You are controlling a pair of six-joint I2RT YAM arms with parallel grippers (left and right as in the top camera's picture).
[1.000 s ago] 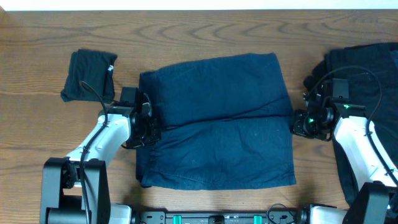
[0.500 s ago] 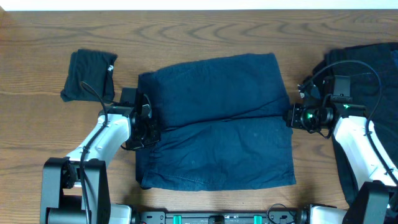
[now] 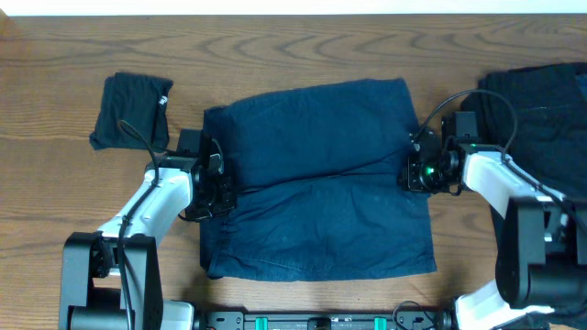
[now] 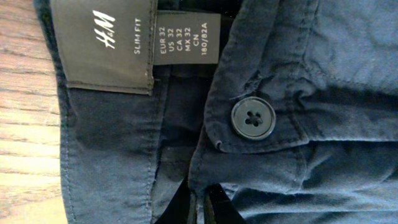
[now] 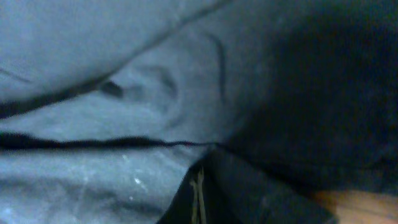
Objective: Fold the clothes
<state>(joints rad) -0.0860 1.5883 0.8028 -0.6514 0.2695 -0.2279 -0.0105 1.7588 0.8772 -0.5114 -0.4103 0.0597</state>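
The navy shorts (image 3: 321,192) are matt woven cloth, softly creased, with a smooth, faintly glossy button (image 4: 253,118) and a matt woven label (image 4: 106,46). The bench (image 3: 275,46) is brown wood, its grain plain, with a low sheen.

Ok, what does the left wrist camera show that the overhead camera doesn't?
Left wrist only: the dark grey rectangular brand label, the small grey size tag and a round navy button. Overhead only: the small folded black garment and the dark clothes pile at the right edge. Shared: the navy cloth shorts and the brown wooden table.
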